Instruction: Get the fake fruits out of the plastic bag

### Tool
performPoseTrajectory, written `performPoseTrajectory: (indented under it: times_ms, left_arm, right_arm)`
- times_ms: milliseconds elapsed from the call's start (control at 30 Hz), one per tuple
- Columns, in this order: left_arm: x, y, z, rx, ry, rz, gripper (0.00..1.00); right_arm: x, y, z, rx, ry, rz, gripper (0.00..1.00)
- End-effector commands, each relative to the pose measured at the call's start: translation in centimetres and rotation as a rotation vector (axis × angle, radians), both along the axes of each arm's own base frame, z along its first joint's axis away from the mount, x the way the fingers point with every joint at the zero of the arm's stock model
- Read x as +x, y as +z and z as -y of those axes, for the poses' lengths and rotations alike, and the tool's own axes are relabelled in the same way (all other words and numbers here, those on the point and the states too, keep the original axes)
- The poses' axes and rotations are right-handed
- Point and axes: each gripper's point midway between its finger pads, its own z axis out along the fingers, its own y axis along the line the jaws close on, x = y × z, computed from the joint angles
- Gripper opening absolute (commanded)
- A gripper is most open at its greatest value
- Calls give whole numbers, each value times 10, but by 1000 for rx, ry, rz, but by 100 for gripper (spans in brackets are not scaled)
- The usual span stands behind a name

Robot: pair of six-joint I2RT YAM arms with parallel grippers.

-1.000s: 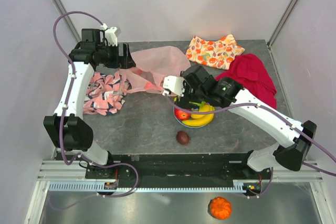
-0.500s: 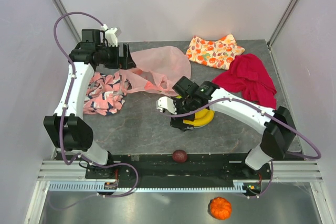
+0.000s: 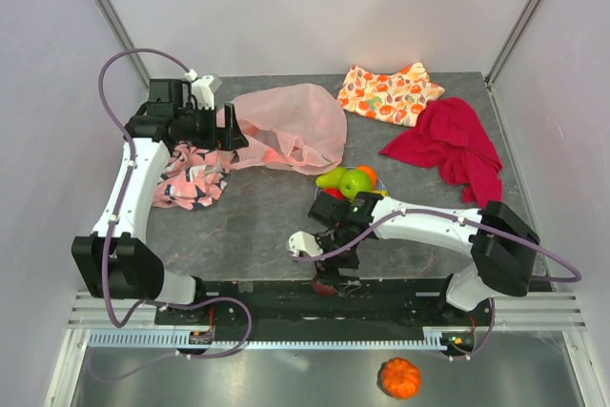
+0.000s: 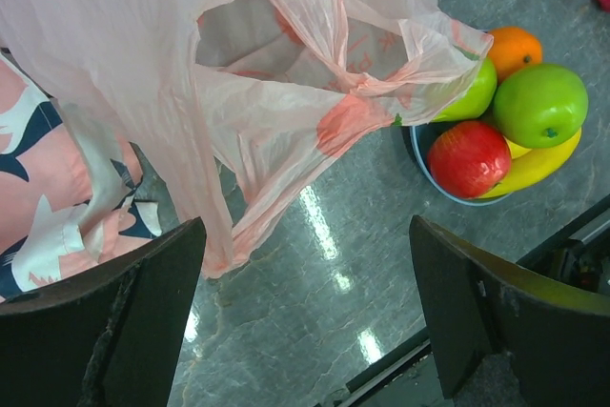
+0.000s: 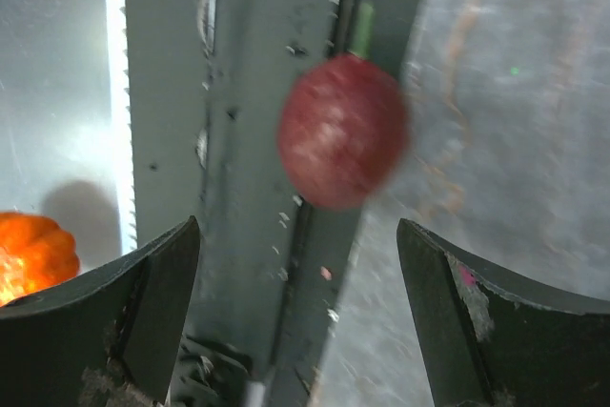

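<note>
R hand (image 5: 295, 226) open over dark purple fruit (image 5: 343, 131) by front rail (image 5: 238, 92).

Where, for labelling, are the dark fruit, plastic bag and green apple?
dark fruit (image 5: 343, 131), right wrist view, its middle.
plastic bag (image 3: 295, 116), top view, upper sheet.
green apple (image 4: 540, 105), left wrist view, its front.

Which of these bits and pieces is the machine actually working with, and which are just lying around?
Part of the job:
pink plastic bag; dark purple fruit, apart from the rest; red apple, green apple, orange, banana and pear on the plate.

Just lying about:
fruit-print cloth; red cloth; pink-and-black cloth; small pumpkin.
</note>
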Motion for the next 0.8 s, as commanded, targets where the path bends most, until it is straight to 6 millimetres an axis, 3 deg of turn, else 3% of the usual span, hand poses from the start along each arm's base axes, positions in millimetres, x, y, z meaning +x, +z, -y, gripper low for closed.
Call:
performPoseTrajectory:
  times_ms: [0, 267, 400, 467, 533, 633, 667, 700, 767]
  left_arm:
    - [-2, 32, 1, -32, 23, 113, 94]
    - [-12, 40, -3, -13, 37, 149, 95]
    - [-11, 38, -2, -18, 33, 142, 95]
    - [-8, 37, 0, -31, 29, 134, 95]
    - [-4, 40, 1, -35, 24, 137, 94]
    - [3, 42, 3, -37, 16, 135, 94]
    - [6, 37, 3, -38, 15, 116, 94]
    - [9, 41, 4, -44, 8, 120, 94]
    - [13, 40, 6, -47, -1, 110, 94]
  right_arm:
    - [-6, 0, -29, 87, -67, 22, 91]
    - [1, -15, -54, 76, -134, 51, 91]
    - [6, -27, -51, 33, -137, 97, 87]
    - [8, -31, -48, 15, -134, 107, 72]
    - [13, -25, -53, 26, -123, 131, 50]
    - [25, -4, -54, 34, -89, 192, 41]
    - [31, 3, -45, 11, -96, 195, 40]
    - [43, 20, -50, 39, -103, 230, 39]
    - [53, 40, -37, 34, -79, 277, 37]
